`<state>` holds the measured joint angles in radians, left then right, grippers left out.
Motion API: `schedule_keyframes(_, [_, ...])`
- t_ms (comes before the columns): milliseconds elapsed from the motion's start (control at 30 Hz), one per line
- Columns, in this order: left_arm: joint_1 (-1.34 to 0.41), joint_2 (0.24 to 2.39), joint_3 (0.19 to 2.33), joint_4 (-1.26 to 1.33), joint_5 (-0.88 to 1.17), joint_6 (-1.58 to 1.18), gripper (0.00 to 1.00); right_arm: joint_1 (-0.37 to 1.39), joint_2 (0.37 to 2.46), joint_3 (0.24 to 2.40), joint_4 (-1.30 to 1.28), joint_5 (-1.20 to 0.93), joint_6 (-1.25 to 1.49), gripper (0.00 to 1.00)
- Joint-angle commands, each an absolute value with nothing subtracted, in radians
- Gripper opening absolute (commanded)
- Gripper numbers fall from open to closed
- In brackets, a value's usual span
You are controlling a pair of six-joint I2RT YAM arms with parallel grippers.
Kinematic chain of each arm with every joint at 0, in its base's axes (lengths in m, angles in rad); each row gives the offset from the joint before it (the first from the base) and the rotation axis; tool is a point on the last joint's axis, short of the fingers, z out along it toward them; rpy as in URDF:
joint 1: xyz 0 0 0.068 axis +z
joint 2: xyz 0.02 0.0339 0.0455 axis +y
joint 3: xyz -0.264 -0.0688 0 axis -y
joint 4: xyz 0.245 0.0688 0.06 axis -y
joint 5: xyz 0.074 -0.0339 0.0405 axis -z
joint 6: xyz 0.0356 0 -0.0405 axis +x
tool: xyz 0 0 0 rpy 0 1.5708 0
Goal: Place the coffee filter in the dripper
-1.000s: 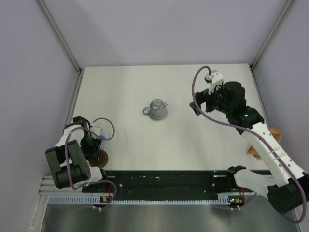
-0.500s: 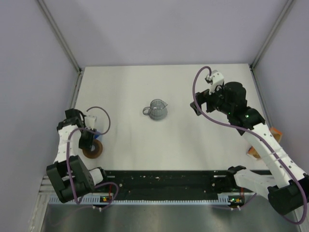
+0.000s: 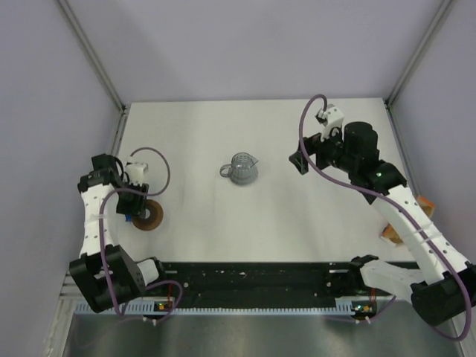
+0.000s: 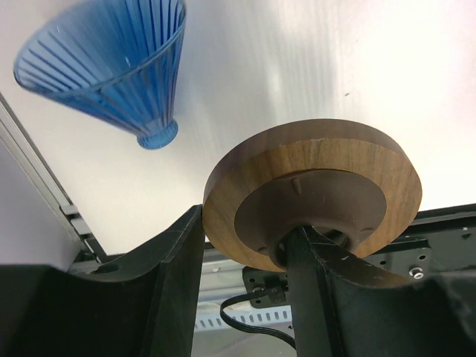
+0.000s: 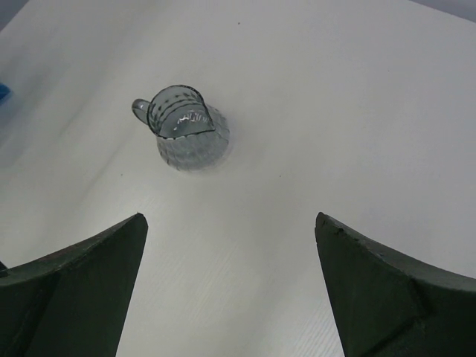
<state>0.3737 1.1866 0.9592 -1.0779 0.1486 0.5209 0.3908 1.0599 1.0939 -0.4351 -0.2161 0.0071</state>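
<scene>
The dripper [image 4: 111, 63], a ribbed blue funnel, shows at the upper left of the left wrist view, its narrow tip toward a round wooden ring [image 4: 316, 190]. My left gripper [image 4: 249, 223] is shut on that ring, one finger through its centre hole and the other outside the rim. From above, the ring [image 3: 152, 216] sits by the left gripper [image 3: 132, 208], with a blue sliver of the dripper [image 3: 128, 219] beside it. My right gripper [image 5: 230, 217] hangs open and empty over bare table. The coffee filter is not clearly in view.
A grey glass mug [image 3: 240, 168] with a handle stands mid-table, ahead of the right gripper [image 3: 300, 162] and seen in the right wrist view as the mug [image 5: 186, 130]. Orange patches [image 3: 391, 235] peek out by the right arm at the table's right edge. A black rail [image 3: 253, 279] runs along the near edge.
The left arm has swung away from the near edge, carrying the wooden ring farther up the table. The right gripper has hardly moved, still open.
</scene>
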Motion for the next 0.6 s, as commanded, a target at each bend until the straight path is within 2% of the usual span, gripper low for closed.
schedule_keyframes(0, [0.327,1.163,1.075,-1.115,0.268,0.482,0.0,0.408,1.113,1.149,-0.33,-0.32,0.153,0.92])
schedule_keyframes(167, [0.175,1.163,1.189,-1.08,0.275,0.382,0.0,0.598,1.256,1.219,-0.238,-0.292,0.21,0.9])
schedule_keyframes(300, [0.065,1.169,1.255,-1.025,0.279,0.31,0.0,0.704,1.415,1.287,-0.106,-0.483,0.336,0.87])
schedule_keyframes(567, [0.005,1.18,1.33,-0.98,0.273,0.252,0.0,0.83,1.667,1.411,0.086,-0.601,0.518,0.8])
